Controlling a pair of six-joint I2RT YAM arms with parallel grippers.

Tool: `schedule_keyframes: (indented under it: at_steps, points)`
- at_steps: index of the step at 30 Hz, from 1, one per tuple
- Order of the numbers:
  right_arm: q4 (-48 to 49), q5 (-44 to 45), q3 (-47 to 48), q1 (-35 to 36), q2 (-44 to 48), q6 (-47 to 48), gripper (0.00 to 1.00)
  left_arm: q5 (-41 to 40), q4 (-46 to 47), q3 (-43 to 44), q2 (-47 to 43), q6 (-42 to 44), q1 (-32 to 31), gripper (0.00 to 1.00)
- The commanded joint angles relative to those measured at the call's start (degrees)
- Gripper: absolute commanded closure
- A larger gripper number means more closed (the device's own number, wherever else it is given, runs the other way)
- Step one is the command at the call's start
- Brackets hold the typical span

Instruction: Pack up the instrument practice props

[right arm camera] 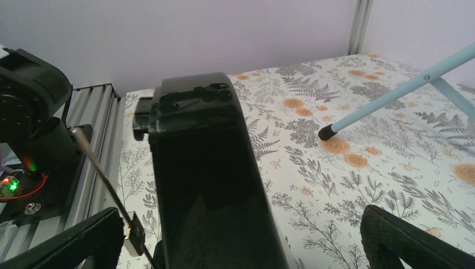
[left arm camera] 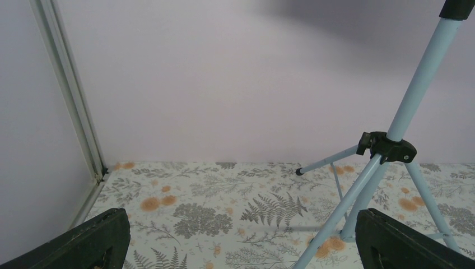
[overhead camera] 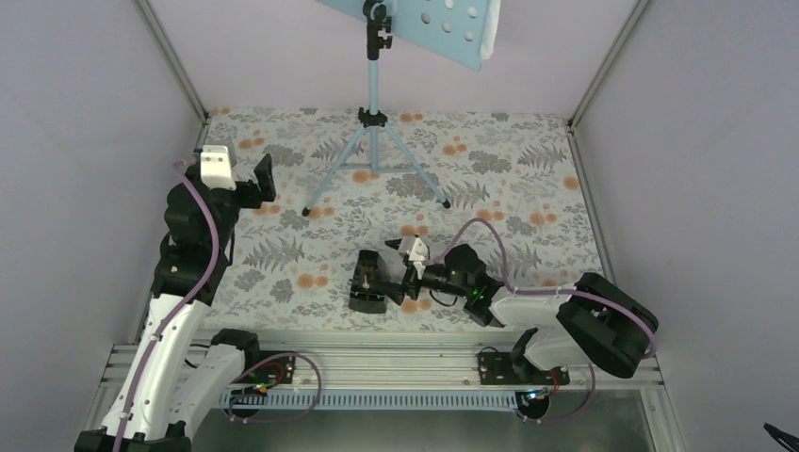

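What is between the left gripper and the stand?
Just bare flowery table. The left wrist view shows it between the open left gripper and the stand legs.

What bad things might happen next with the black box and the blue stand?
The open right hand straddles the glossy black box; closing might pinch the thin rod beside it, or the box might slip. The open left hand faces the music stand; bumping a leg might tip it over.
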State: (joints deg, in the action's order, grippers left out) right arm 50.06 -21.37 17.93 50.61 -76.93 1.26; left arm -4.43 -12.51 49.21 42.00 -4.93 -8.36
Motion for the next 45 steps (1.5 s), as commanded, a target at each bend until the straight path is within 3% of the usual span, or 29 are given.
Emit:
schedule_keyframes:
  at_steps: [1, 9, 23, 37, 43, 45]
  points:
    - [6.7, 0.5, -2.5, 0.6, 1.2, 0.7, 0.0, 0.5, 0.7, -0.4, -0.6, 0.4, 0.3, 0.0]
    - [8.4, 3.9, -3.2, 2.5, 2.3, 1.9, 0.0, 0.7, 0.6, -0.4, -0.5, 0.4, 0.2, 0.0]
    - [8.3, 18.8, 0.1, 6.9, -2.3, 1.6, 0.0, 0.7, 0.6, -0.4, -0.6, 0.3, 0.3, 0.0]
    - [10.2, 21.3, -1.5, 6.8, -3.2, -2.9, 0.04, 1.2, 0.6, -0.5, -0.8, 0.3, 0.3, 0.0]
    - [12.9, 20.3, -3.8, 6.9, -2.9, -4.3, 0.09, 8.2, 2.2, -1.1, -0.1, 1.1, 0.2, 0.0]
    - [13.3, 20.3, -4.3, 6.8, -2.8, -4.3, 0.15, 12.8, 3.0, -1.4, 0.6, 1.3, -0.2, 0.0]
